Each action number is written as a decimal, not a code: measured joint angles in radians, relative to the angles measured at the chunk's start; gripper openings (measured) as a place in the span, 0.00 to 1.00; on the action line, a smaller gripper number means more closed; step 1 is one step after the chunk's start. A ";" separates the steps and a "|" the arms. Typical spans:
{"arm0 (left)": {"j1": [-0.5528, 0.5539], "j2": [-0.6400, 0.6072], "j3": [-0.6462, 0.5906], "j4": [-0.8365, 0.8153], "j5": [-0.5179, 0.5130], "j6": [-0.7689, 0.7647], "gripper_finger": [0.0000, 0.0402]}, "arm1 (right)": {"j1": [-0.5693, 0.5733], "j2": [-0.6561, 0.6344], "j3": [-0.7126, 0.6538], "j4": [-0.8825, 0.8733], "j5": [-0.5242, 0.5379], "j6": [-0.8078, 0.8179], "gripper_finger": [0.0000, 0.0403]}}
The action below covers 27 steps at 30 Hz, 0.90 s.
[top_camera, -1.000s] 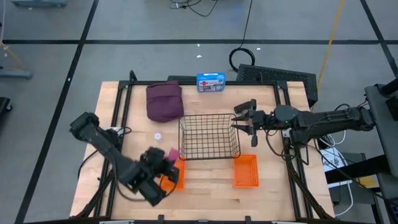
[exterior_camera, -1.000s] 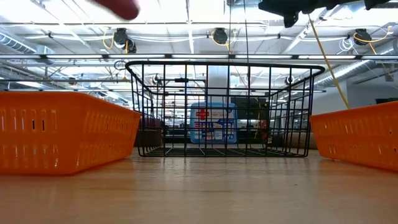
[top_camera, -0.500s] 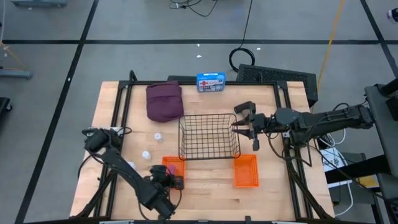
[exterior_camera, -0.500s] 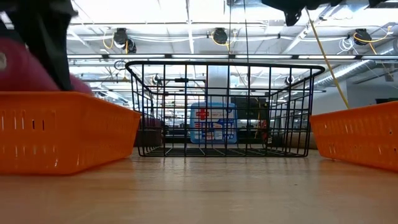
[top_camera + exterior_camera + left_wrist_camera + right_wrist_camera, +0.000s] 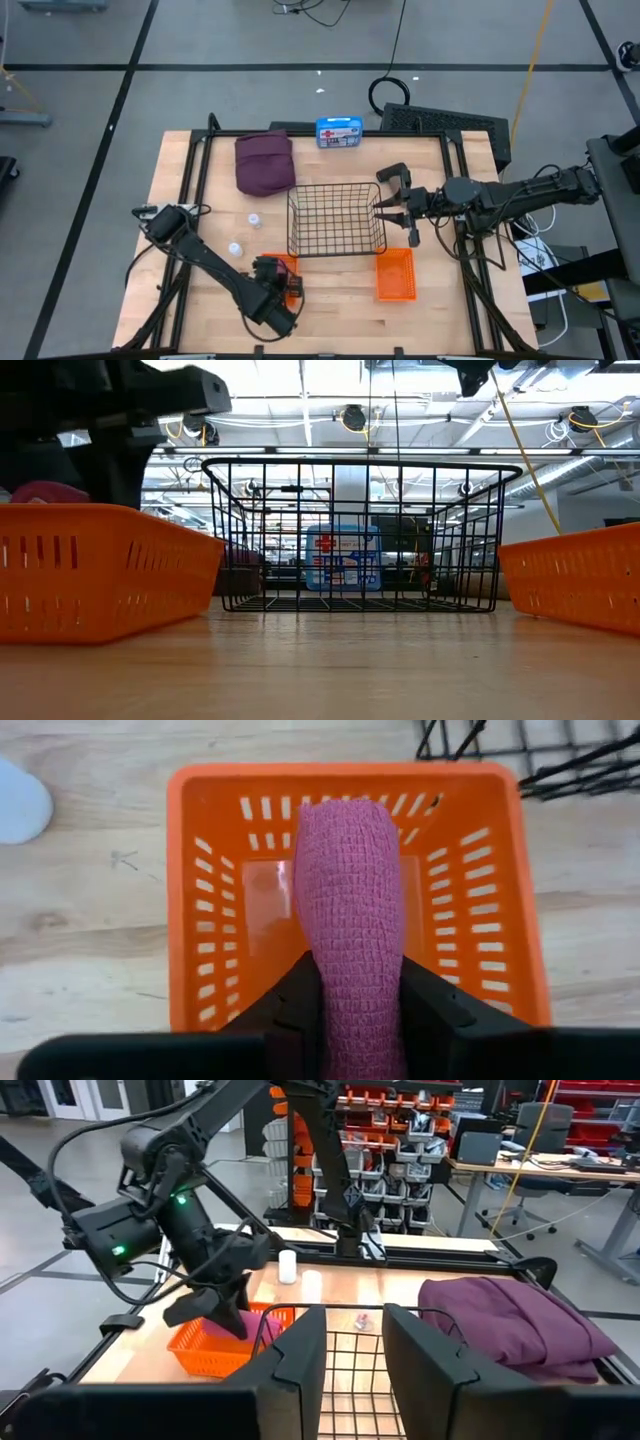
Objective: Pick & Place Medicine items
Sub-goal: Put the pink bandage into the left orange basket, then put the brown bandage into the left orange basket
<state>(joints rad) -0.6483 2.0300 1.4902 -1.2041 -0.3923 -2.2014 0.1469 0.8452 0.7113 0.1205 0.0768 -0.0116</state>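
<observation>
My left gripper (image 5: pixel 280 283) is over the left orange basket (image 5: pixel 185 900), shut on the pink cylinder (image 5: pixel 350 890). In the low view the cylinder's pink end (image 5: pixel 45 492) shows just above that basket's rim. Three white bottles (image 5: pixel 255 219) (image 5: pixel 235 249) stand on the wood left of the wire basket (image 5: pixel 335 220). The maroon pouch (image 5: pixel 264 163) lies at the far left of the table. My right gripper (image 5: pixel 398 205) hovers open at the wire basket's right rim. I do not see the dark-grey piece. My left gripper pinches the pink cylinder between its two fingers at the cylinder's near end (image 5: pixel 350 945). The fingers lie along it, coming from the table's near side and slanting down. The cylinder sticks out ahead of the fingertips over the basket's floor; whether it touches the floor cannot be told.
A second orange basket (image 5: pixel 395 275) sits near the wire basket's right corner. A blue and white box (image 5: pixel 338 132) stands at the far edge. Black frame rails run along the table's left and right sides. Bare wood lies between the bottles and the left rail.
My left gripper has swung with the pink cylinder from the left side of the orange basket round to its near side and has come down, so the cylinder now hangs low over the basket. One of the bottles it had covered shows again.
</observation>
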 joint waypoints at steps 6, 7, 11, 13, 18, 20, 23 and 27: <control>0.029 0.000 0.000 -0.004 0.055 0.062 0.24 | 0.000 0.000 0.000 -0.002 0.000 -0.001 0.22; 0.032 0.000 0.000 -0.004 0.057 0.066 0.24 | 0.000 0.000 0.000 -0.002 0.000 -0.001 0.22; 0.038 0.000 0.000 -0.010 0.079 0.078 0.30 | 0.000 0.000 0.000 -0.006 0.000 -0.003 0.22; 0.037 0.000 0.000 -0.022 0.079 0.078 0.36 | 0.000 0.000 0.000 -0.006 0.000 -0.003 0.22; 0.034 0.000 0.000 -0.042 0.081 0.079 0.52 | 0.000 0.000 0.000 -0.011 0.000 -0.007 0.22; 0.032 -0.001 0.000 -0.058 0.083 0.079 0.57 | 0.000 0.000 0.000 -0.025 0.000 -0.007 0.22; 0.031 -0.002 0.001 -0.095 0.113 0.076 0.63 | 0.000 0.000 0.000 -0.046 0.000 -0.007 0.22; 0.031 -0.002 0.001 -0.164 0.180 0.074 0.67 | 0.000 -0.001 0.000 -0.055 0.000 -0.001 0.22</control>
<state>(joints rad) -0.6174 2.0277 1.4910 -1.3677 -0.2127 -2.1279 0.1467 0.8439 0.7113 0.0650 0.0769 -0.0131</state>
